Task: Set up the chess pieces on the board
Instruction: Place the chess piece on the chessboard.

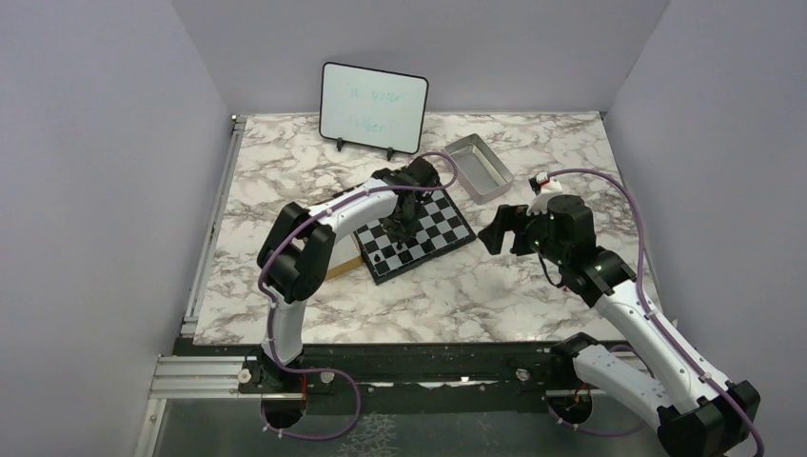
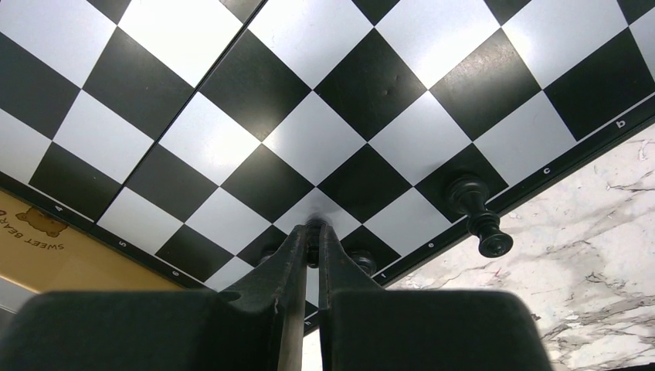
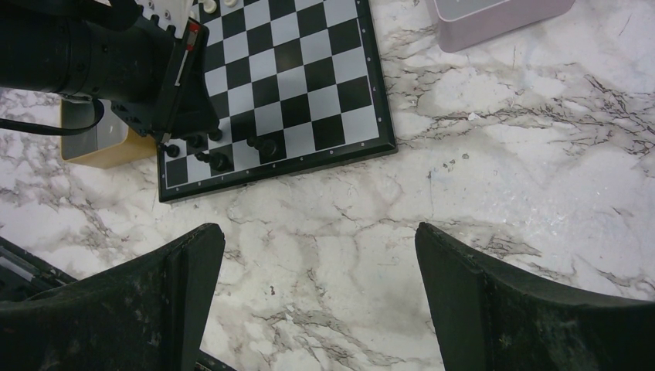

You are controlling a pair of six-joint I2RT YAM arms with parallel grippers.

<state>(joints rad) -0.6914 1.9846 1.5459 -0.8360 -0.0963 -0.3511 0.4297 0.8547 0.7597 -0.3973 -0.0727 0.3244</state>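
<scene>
The board [image 1: 442, 227] lies tilted near the middle of the marble table [image 1: 476, 295], with its rim flat on the surface. A few black chess pieces [image 3: 220, 161] stand close together in the two rows along the board's near-left edge. In the left wrist view one black piece [image 2: 473, 209] stands on a dark square of the outermost row, just inside the lettered rim. Most squares [image 2: 309, 139] are bare.

The left pincer [image 2: 313, 232] is directly over that same corner of the board, pointing down. Its jaws are drawn almost together and its tip is at a white square. A small dark object may be pinched between them, but the view is too tight to confirm it. The right pincer [image 3: 317, 232] hangs over bare marble to the right of the board. Its jaws are spread wide with nothing between them.

A tan metal box [image 3: 100, 147] sits against the board's left side. Pale pieces [image 3: 210, 6] show at the board's far-left corner. A grey metal tray [image 1: 479, 167] rests beyond the board's far corner, and a small whiteboard [image 1: 373, 107] stands at the back of the table.
</scene>
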